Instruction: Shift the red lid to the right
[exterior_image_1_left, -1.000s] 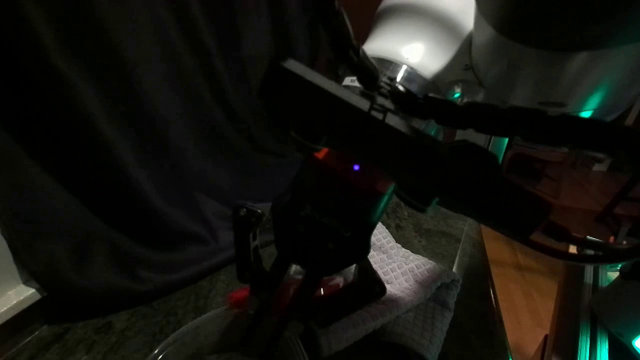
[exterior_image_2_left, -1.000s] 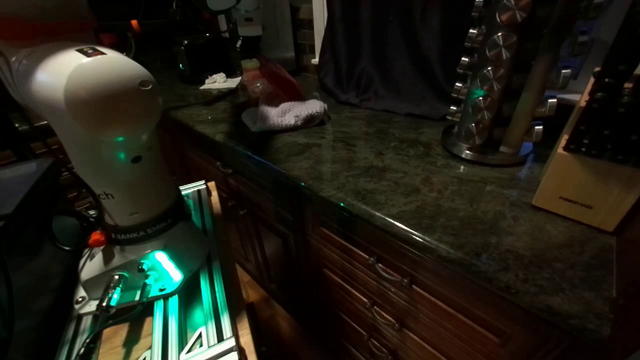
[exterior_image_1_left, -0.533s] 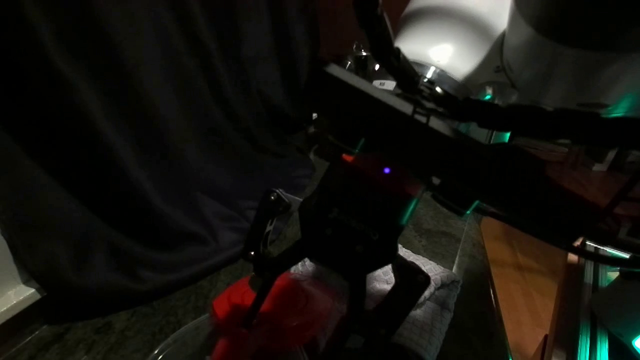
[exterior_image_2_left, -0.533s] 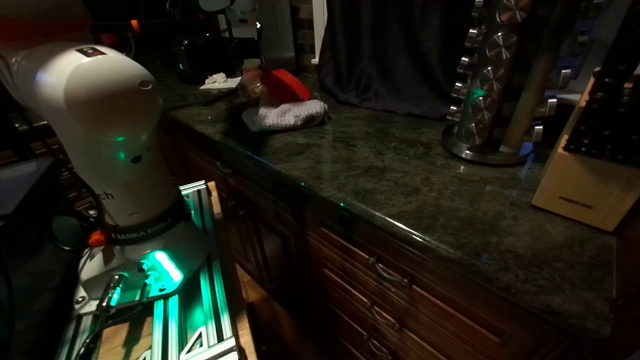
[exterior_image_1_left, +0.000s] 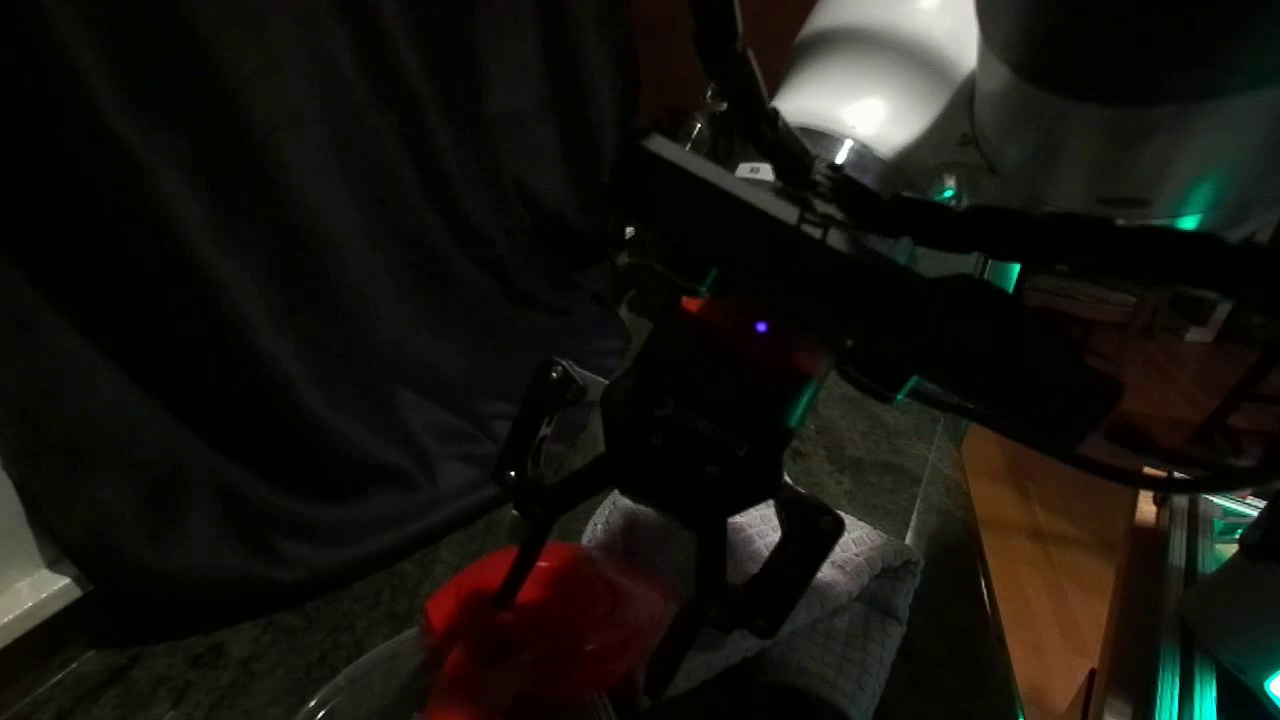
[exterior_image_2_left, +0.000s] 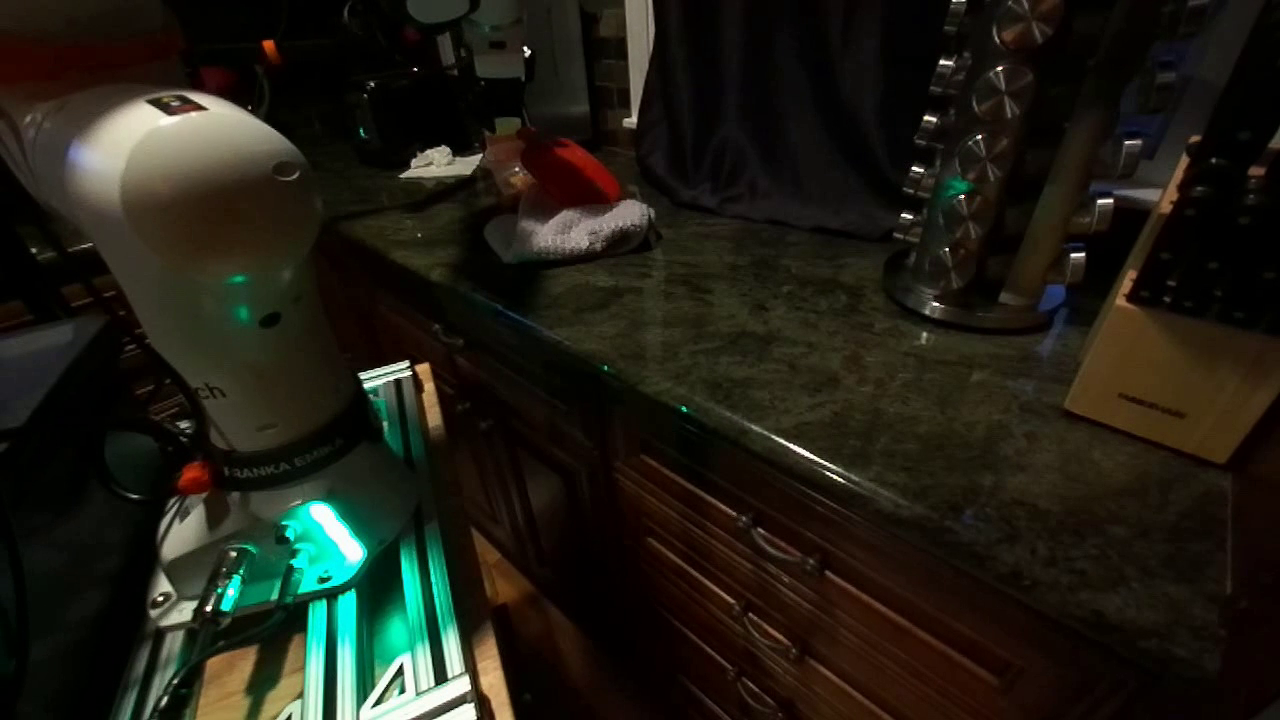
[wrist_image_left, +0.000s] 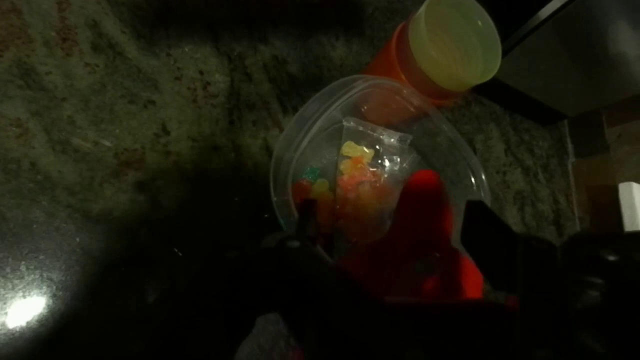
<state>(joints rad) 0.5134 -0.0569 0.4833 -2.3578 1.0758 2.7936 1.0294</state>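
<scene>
The bright red lid (exterior_image_1_left: 590, 625) leans at a tilt between the clear plastic container (wrist_image_left: 286, 162) and the pale checked cloth (exterior_image_1_left: 850, 570). In an exterior view the lid (exterior_image_2_left: 572, 172) rests its lower edge at the cloth (exterior_image_2_left: 590, 230), its upper part over the container (exterior_image_2_left: 505, 165). My gripper (exterior_image_1_left: 590, 635) hangs just above with its fingers spread, one of them in front of the lid. In the wrist view the gripper (wrist_image_left: 392, 210) has the lid (wrist_image_left: 424, 200) between its fingers, with gaps on both sides. Much of the lid is in shadow there. Wrapped coloured sweets lie in the container.
An orange and yellow cup (wrist_image_left: 455, 47) stands beside the container. A dark curtain (exterior_image_1_left: 300, 300) hangs behind the counter. Farther along are a spice rack (exterior_image_2_left: 970, 200) and a knife block (exterior_image_2_left: 1160, 370). The counter's front edge (exterior_image_2_left: 790, 455) drops to drawers.
My fingers have spread apart and the lid has come to rest lower, its red face now lit. The gripper shifted right in an exterior view, then rose slightly.
</scene>
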